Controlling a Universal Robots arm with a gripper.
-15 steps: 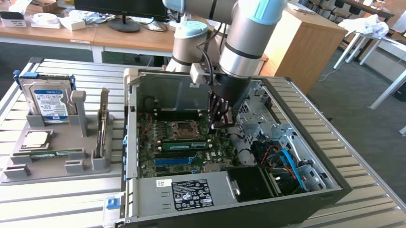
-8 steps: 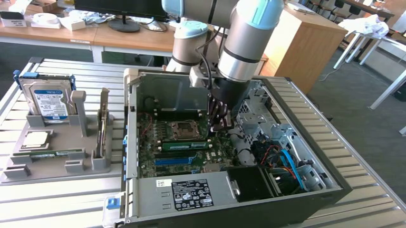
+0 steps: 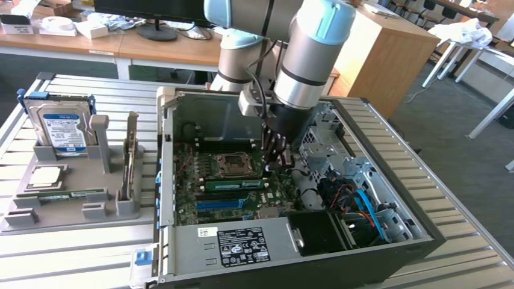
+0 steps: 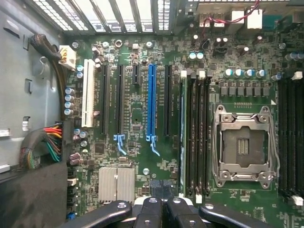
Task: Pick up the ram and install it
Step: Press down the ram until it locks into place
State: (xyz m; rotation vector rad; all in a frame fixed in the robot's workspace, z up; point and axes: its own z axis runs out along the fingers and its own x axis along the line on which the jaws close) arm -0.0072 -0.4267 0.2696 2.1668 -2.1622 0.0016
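Observation:
The ram (image 3: 235, 184), a long green stick, stands on edge in a memory slot of the motherboard (image 3: 210, 208), just in front of the processor socket (image 3: 233, 164). In the wrist view its thin top edge (image 4: 181, 118) runs along the slot beside the black memory slots (image 4: 197, 137). My gripper (image 3: 273, 168) reaches down into the open computer case (image 3: 241, 247) and hangs over the ram's end toward the exterior view's right. Its dark fingers (image 4: 151, 209) are pressed together, so the gripper (image 4: 164, 203) is shut with nothing between them. Whether the fingertips touch the ram I cannot tell.
A grey tray (image 3: 72, 211) at the exterior view's left holds a blue-labelled hard drive (image 3: 60, 129), a square silver chip (image 3: 46, 176) and another green stick (image 3: 64, 194). Cables (image 3: 362, 201) and drive cages crowd the case at the exterior view's right. A blue slot (image 4: 151, 95) and a wire bundle (image 4: 47, 147) lie nearby.

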